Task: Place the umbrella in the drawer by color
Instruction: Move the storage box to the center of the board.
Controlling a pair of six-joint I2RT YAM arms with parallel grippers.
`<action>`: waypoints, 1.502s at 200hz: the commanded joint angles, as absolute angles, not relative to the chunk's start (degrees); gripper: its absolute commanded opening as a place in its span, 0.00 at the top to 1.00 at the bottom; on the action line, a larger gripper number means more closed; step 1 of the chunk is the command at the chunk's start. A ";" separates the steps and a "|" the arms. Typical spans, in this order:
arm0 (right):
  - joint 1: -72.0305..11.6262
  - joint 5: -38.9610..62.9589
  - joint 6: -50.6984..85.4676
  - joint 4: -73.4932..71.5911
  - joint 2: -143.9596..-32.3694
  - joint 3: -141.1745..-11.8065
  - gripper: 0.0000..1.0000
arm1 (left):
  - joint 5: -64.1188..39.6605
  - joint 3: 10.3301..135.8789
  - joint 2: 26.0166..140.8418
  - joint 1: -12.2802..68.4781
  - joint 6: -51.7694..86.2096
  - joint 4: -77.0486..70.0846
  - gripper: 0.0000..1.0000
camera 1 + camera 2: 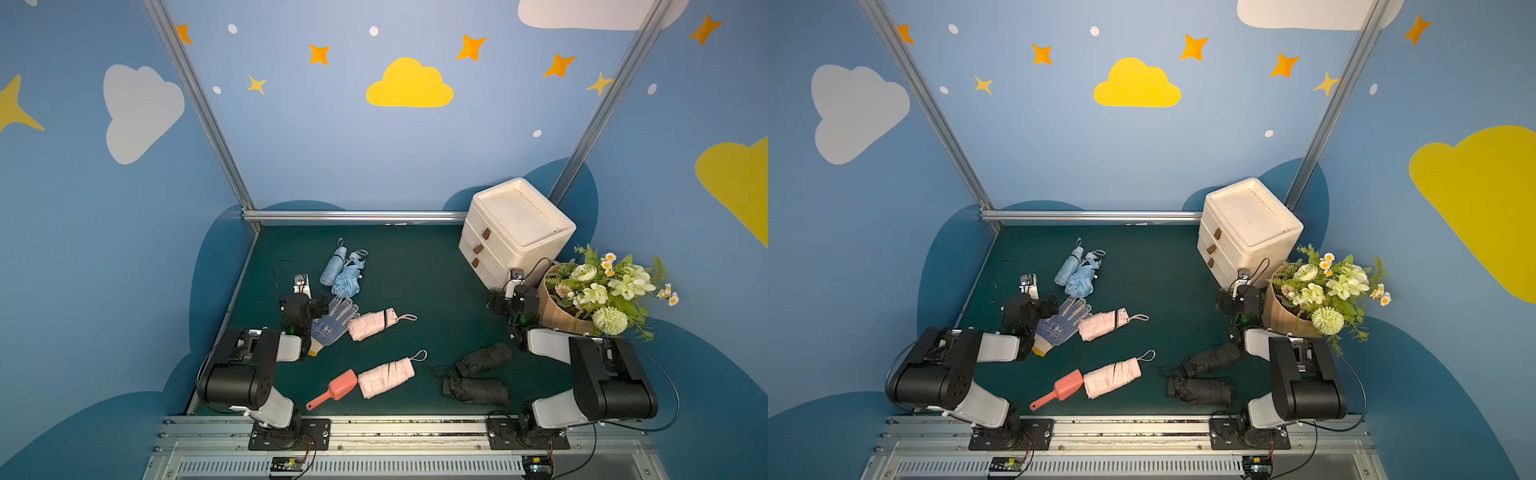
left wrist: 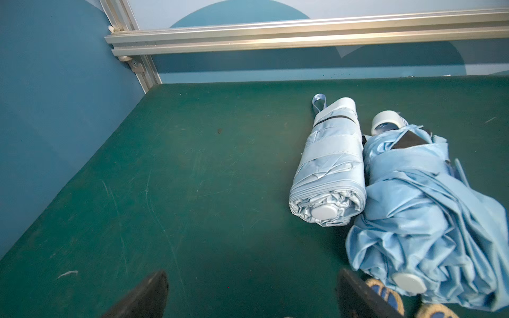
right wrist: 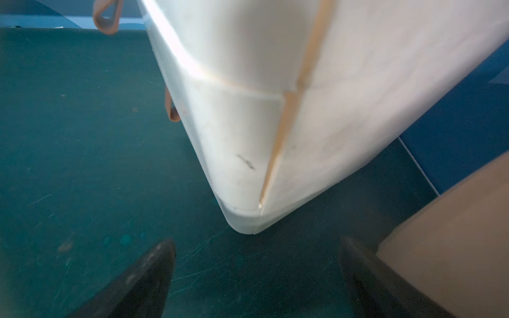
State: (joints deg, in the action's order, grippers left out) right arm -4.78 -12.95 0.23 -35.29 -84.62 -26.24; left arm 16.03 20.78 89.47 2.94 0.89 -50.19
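On green table [image 1: 415, 282], left gripper [image 2: 250, 278] jaws apart near blue umbrellas [image 2: 327, 165] (two, touching), right gripper [image 3: 257, 245] jaws apart, facing corner of drawers [image 3: 248, 137]

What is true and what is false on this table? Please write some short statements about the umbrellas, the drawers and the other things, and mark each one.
1. Two pink umbrellas lie on the table. True.
2. The left gripper holds a blue umbrella. False: it is open and empty, and both blue umbrellas lie on the table.
3. All three drawers of the white cabinet are shut. True.
4. The pink scoop lies inside a drawer. False: it lies on the table, beside a pink umbrella.
5. The flowers stand on top of the cabinet. False: they stand beside it.
6. Two black umbrellas lie close together. True.
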 commanded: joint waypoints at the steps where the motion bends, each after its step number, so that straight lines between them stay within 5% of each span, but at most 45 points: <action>1: -5.12 -13.29 0.51 -35.60 -84.32 -26.04 0.02 | 15.29 21.60 88.51 2.72 1.32 -50.18 0.00; 300: -5.04 -12.97 0.52 -35.42 -84.26 -26.19 0.02 | 11.25 22.35 88.38 0.85 2.02 -48.15 0.00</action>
